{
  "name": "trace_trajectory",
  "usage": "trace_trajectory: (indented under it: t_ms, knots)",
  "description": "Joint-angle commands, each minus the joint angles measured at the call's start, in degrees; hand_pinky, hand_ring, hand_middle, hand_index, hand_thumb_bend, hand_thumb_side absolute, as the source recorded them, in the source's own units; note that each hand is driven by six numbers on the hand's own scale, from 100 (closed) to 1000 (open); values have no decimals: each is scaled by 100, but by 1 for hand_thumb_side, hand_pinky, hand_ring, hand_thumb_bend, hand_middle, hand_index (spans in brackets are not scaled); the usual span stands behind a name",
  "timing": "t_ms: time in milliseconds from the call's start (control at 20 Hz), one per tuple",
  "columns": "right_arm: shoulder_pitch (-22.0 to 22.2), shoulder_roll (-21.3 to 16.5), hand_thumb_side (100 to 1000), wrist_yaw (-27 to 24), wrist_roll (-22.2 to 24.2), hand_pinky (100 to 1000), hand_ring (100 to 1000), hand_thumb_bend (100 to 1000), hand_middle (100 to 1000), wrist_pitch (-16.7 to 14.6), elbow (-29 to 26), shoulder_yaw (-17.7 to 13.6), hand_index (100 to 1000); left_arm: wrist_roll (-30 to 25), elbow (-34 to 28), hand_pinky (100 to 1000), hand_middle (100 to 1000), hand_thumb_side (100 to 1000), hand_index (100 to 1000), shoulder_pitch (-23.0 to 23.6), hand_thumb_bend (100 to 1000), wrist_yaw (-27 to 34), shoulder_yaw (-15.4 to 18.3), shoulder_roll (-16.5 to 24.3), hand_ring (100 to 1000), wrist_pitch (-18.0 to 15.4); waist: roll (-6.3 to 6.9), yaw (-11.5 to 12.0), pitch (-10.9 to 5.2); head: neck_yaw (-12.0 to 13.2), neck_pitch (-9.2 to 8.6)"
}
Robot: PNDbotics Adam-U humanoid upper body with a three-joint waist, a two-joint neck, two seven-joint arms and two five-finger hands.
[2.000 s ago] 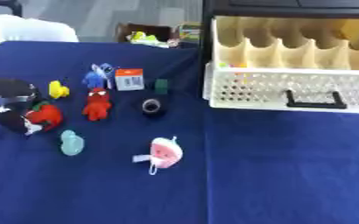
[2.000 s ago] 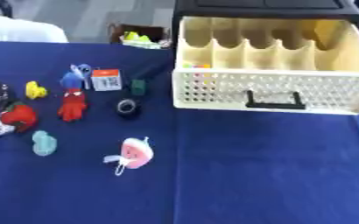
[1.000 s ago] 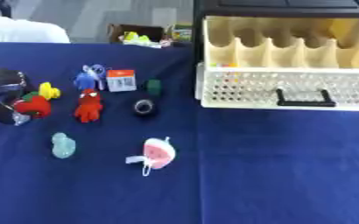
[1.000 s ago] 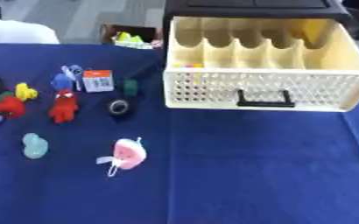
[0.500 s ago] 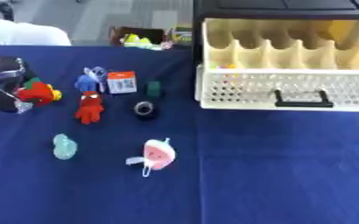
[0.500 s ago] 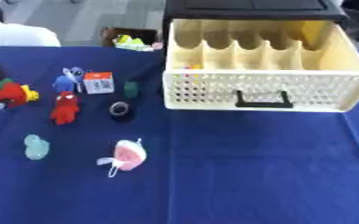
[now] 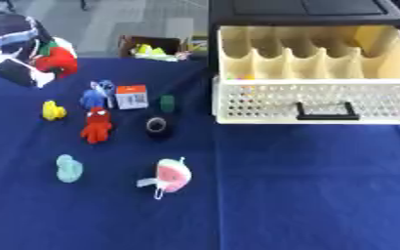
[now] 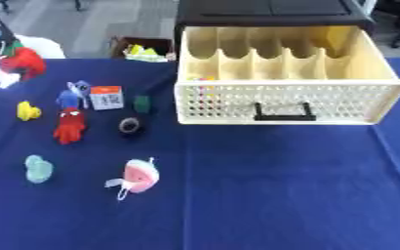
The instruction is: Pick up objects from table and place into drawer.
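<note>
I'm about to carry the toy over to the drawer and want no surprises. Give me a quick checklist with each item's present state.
1. Red toy held in the left hand: ok, lifted above the table at the upper left.
2. Drawer pulled out: ok, its compartments face up.
3. Room in the drawer: ok, most compartments look empty; small coloured bits lie at the near left.
4. Way from hand to drawer: ok, the orange-topped box and the blue figure sit low on the table.
5. Fingers closed all round the toy: cannot tell.
6. Right hand out of the way: ok, it is not in view.
</note>
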Motion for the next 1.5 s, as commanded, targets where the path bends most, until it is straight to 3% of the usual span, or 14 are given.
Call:
trace_trajectory:
  t_ms: [50, 300, 550, 950, 1500]
  knots:
    - [-83, -141, 1000, 25, 22, 777, 517, 100, 424, -16, -81, -32, 729, -35, -156, 100, 380, 246, 461, -314, 100, 84, -7, -91, 290, 66, 5, -12, -161, -123, -59]
    - [-117, -136, 1000, 26, 44, 776, 519, 100, 427, -22, -81, -16, 730, -74, -268, 100, 380, 247, 457, -635, 100, 113, -45, -393, 287, 138, 20, -29, -187, -356, -118]
    - [-131, -135, 1000, 29, 45, 776, 519, 100, 427, -24, -81, -16, 730, -113, -325, 100, 380, 247, 457, -704, 100, 156, -54, -475, 287, 209, 22, -28, -190, -389, -127]
    - [-220, -107, 1000, 24, 81, 777, 521, 100, 431, -46, -81, 21, 732, -204, -464, 100, 379, 252, 461, -1337, 100, 375, -157, -1338, 278, 409, 38, -99, -182, -151, -131]
    - [-263, -68, 1000, 13, 101, 776, 522, 100, 432, -62, -81, 41, 731, -224, -581, 100, 378, 253, 459, -1611, 100, 476, -279, -1882, 275, 511, 117, -159, -191, 16, -194]
